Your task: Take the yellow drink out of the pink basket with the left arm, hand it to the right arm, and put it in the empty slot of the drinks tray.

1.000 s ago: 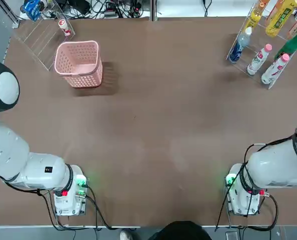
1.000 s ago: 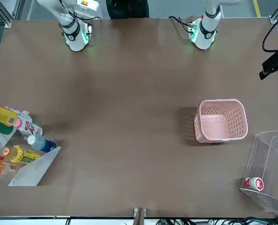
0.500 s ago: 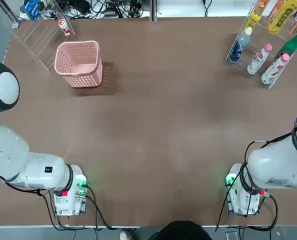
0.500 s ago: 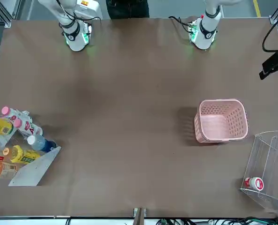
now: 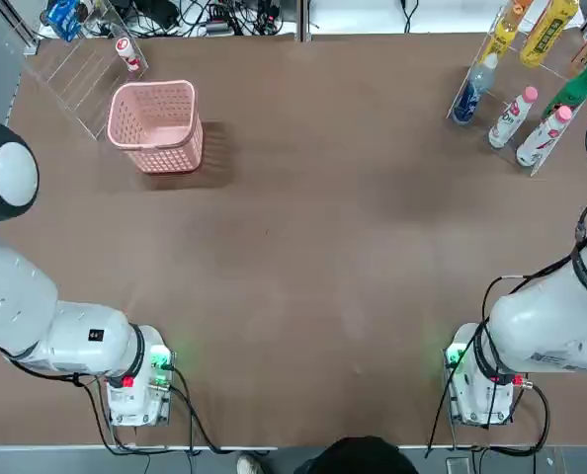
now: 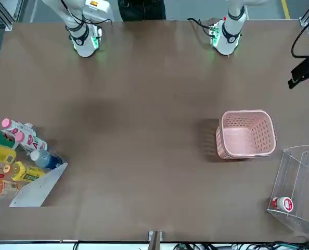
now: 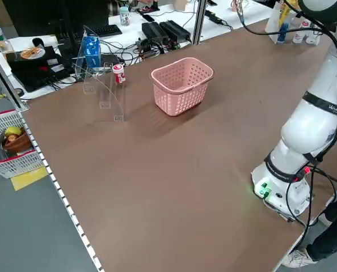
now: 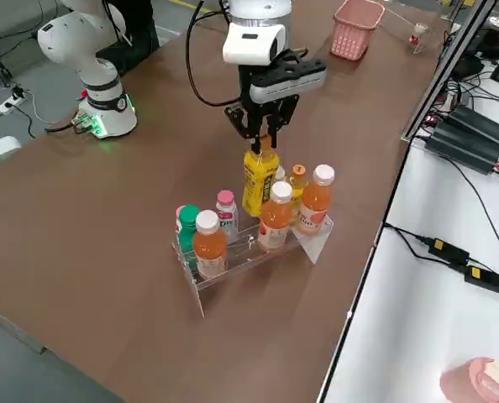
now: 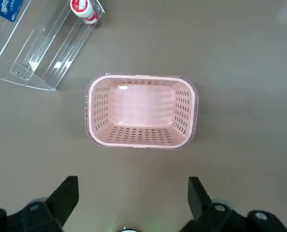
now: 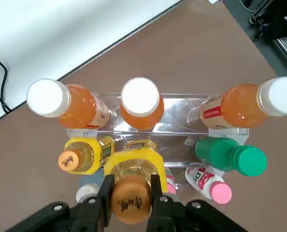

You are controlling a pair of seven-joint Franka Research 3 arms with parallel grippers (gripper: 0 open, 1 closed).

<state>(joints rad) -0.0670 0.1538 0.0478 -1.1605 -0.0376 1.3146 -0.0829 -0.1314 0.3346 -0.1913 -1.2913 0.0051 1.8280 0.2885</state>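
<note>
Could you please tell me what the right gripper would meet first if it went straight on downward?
The right gripper, closed on the yellow bottle, would probably press it onto the drinks tray first; whether they already touch is unclear.

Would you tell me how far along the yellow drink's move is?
The pink basket is already empty. The right gripper grips the yellow drink over the drinks tray; the left gripper is open. Left: seating and releasing it.
</note>
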